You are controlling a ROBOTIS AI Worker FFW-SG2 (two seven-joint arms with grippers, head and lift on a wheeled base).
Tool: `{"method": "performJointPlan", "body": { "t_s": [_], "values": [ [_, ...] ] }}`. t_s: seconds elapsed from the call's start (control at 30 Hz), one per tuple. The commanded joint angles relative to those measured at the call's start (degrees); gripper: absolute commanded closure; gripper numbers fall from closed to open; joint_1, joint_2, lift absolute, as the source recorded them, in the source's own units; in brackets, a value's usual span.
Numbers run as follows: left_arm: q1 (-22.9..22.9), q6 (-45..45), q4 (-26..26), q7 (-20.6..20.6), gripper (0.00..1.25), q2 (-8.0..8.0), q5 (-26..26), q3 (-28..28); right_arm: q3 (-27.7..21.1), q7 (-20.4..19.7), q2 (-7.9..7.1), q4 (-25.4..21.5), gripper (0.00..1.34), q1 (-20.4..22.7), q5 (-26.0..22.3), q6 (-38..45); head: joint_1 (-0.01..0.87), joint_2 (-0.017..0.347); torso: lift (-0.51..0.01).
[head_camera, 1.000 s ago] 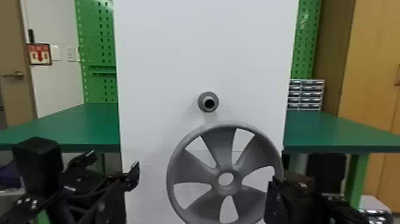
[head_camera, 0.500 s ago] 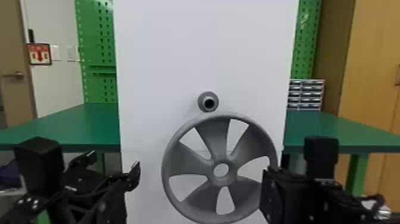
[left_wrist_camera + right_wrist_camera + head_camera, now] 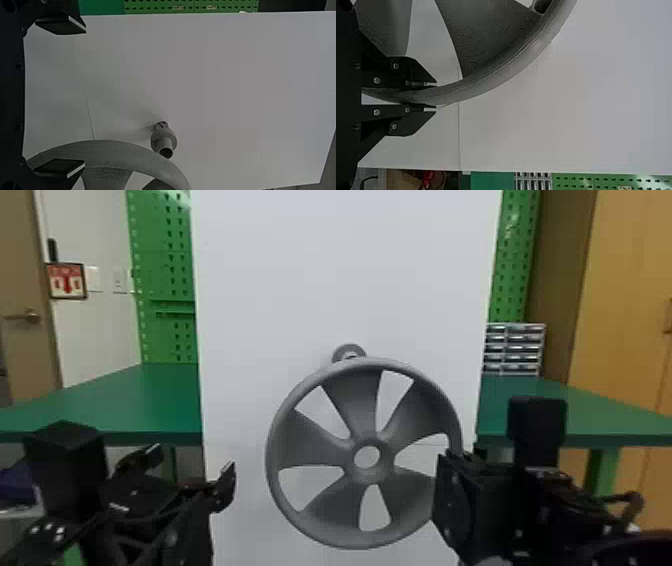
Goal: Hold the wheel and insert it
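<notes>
Wheel (image 3: 350, 405) climbs and edges left, its rim (image 3: 370, 363) now overlapping the peg (image 3: 340, 353) in the head view; the hub (image 3: 367, 477) probably needs more lift to line up. Right claw (image 3: 435, 96) clamps the rim, left claw (image 3: 84, 97) stands wide and empty

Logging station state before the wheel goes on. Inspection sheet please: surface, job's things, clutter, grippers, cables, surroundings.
Surface: white panel upright between green benchtops.
Job's things: grey wheel held in front of the panel, hub below the peg; not mounted.
Clutter: drawer unit on the right-hand benchtop.
Grippers: left gripper open, holding nothing; right gripper closed on the wheel's rim.
Cables: dark loop beside the right arm; red cable-like strands beyond the panel.
Surroundings: door, pegboards, wooden cabinet.
</notes>
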Motion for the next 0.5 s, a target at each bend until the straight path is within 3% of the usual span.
{"method": "performJointPlan", "body": {
  "t_s": [0.0,0.47],
  "values": [
    [0.0,0.0,0.0,0.0,0.1,0.0,0.0,0.0,0.0,0.0,0.05,0.0,1.23,-1.4,0.0,0.3,0.21,0.009,-0.442],
    [0.0,-0.1,0.3,0.2,0.1,0.09,-0.2,-0.5,1.1,0.0,0.05,0.0,1.23,-5.7,1.1,3.8,0.21,0.009,-0.442]
  ]
}}
